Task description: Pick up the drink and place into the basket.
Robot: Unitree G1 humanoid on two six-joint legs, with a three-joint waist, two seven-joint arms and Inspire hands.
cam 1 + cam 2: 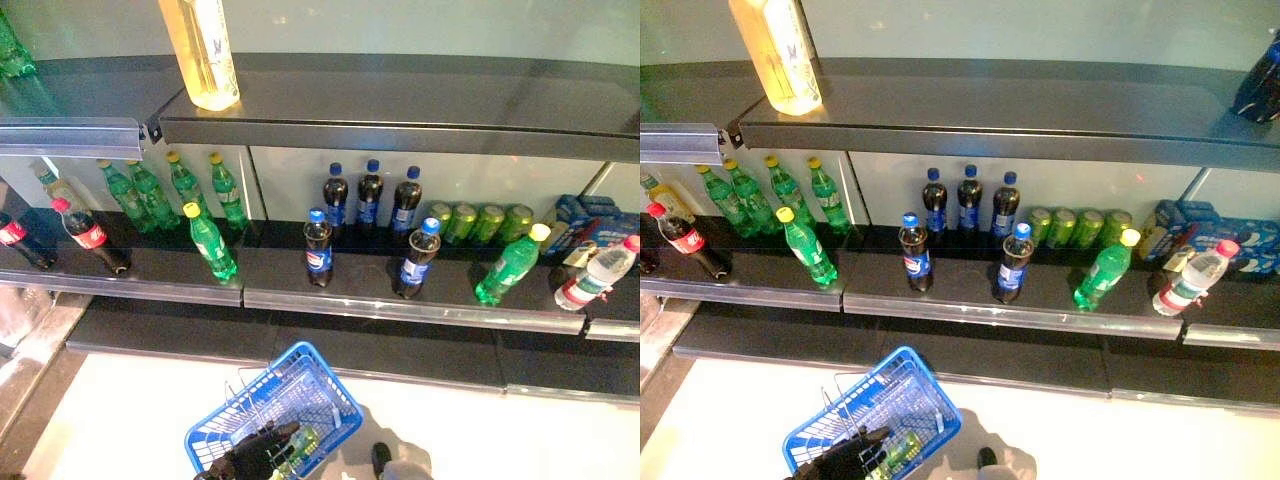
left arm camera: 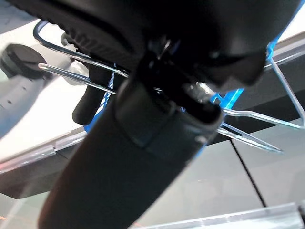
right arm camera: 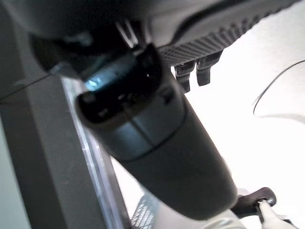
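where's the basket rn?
In the left eye view the blue basket is low at centre-left, over the pale floor before the lower shelf; the left hand holds its wire handles.

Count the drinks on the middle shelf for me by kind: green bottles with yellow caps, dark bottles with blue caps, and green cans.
Green bottles with yellow caps: 6
Dark bottles with blue caps: 5
Green cans: 4
Total: 15
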